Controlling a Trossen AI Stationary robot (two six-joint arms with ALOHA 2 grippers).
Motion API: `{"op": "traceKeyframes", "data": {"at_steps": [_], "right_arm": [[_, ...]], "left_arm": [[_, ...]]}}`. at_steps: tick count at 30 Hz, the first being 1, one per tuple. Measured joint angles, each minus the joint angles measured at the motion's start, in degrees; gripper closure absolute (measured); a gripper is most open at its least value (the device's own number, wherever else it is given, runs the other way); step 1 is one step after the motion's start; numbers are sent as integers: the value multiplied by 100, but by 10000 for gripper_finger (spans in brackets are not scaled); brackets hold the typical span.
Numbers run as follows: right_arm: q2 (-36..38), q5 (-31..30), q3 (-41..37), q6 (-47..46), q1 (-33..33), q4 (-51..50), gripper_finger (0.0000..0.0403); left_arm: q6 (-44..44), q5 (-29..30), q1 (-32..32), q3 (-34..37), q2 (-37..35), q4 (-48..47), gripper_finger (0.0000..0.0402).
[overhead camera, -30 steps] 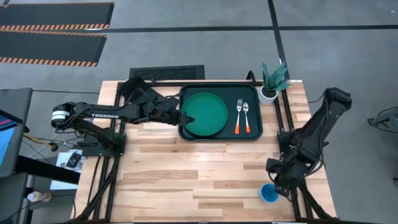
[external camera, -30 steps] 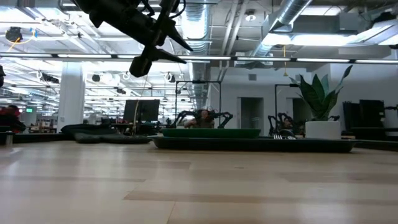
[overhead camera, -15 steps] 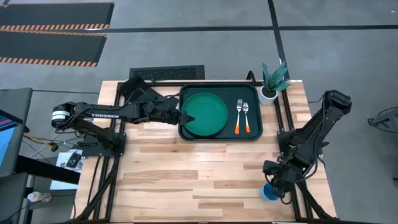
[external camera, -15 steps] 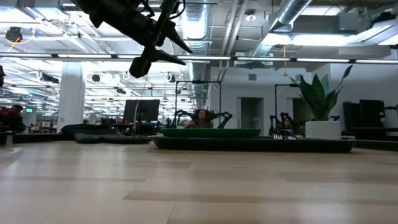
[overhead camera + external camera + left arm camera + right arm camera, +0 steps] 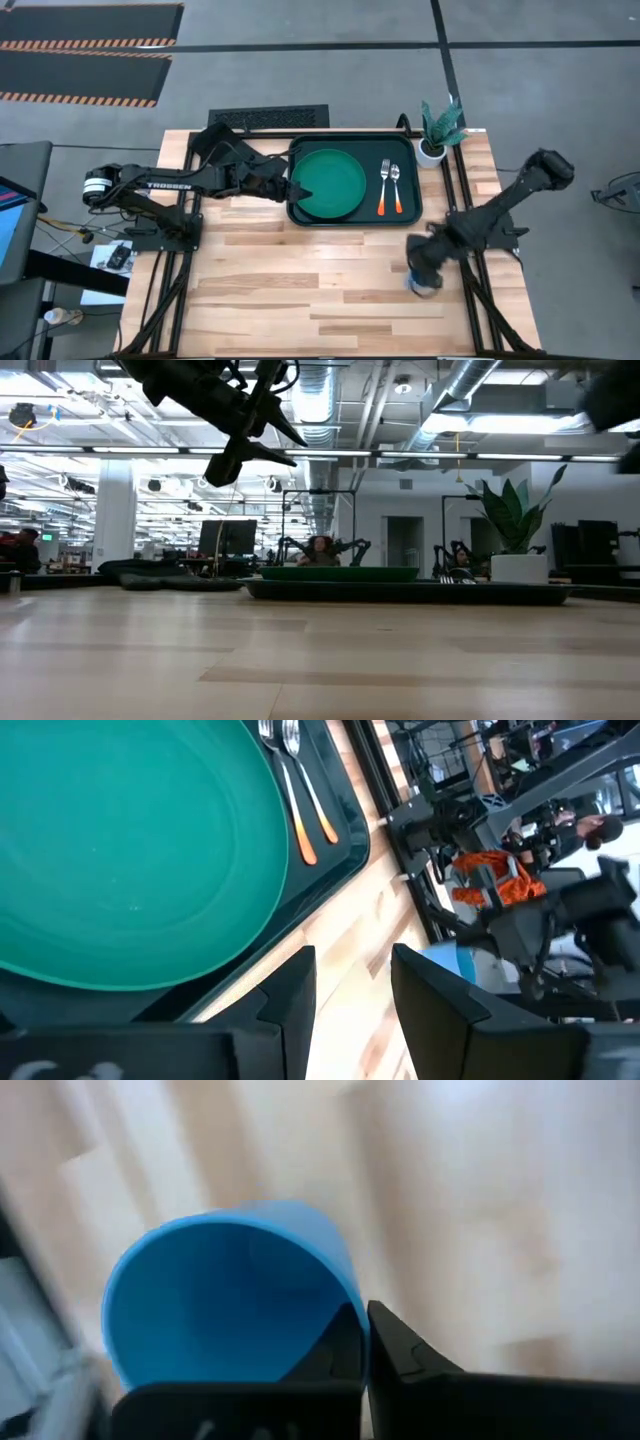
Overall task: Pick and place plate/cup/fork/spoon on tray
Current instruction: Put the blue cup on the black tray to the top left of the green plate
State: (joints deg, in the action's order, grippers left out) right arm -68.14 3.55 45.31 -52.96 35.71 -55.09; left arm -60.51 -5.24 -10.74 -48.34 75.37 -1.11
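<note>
The green plate (image 5: 328,183) lies in the dark tray (image 5: 352,216) at the table's far middle. The fork (image 5: 383,182) and spoon (image 5: 397,182) lie side by side to its right. My left gripper (image 5: 298,188) hovers open and empty over the tray's left rim, and the left wrist view shows the plate (image 5: 130,830) below it. My right gripper (image 5: 424,272) is shut on the blue cup (image 5: 426,287) over the table's near right part, in front of the tray. My right gripper holds the cup by its rim (image 5: 352,1302), one finger (image 5: 340,1348) inside the cup and the other (image 5: 405,1355) outside its wall. The fingers come from above, pointing down. The cup's mouth faces up toward the wrist. I cannot tell whether its base is off the table.
A white pot with a green plant (image 5: 436,135) stands at the tray's far right corner. Bare wooden table (image 5: 300,280) lies between the tray and the near edge. The low view shows the tray (image 5: 400,591) and the left arm (image 5: 230,410) high above it.
My right gripper has come down at the cup near the table's near right corner. It has then swung toward the table's left and far side. The cup has gone with it, away from the corner and toward the tray.
</note>
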Motion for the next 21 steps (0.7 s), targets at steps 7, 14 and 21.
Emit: {"op": "traceKeyframes", "data": {"at_steps": [7,14,21], "right_arm": [[-74,-70,82,2140,-2057,453,398],[-706,505,278,3117,-3238,1026,396],[-1882,451,1439,4209,-3518,901,391]], "left_arm": [[186,-2,0,0,0,-1,285],[282,-1,2,0,0,-130,285],[281,0,2,0,0,-172,285]]}}
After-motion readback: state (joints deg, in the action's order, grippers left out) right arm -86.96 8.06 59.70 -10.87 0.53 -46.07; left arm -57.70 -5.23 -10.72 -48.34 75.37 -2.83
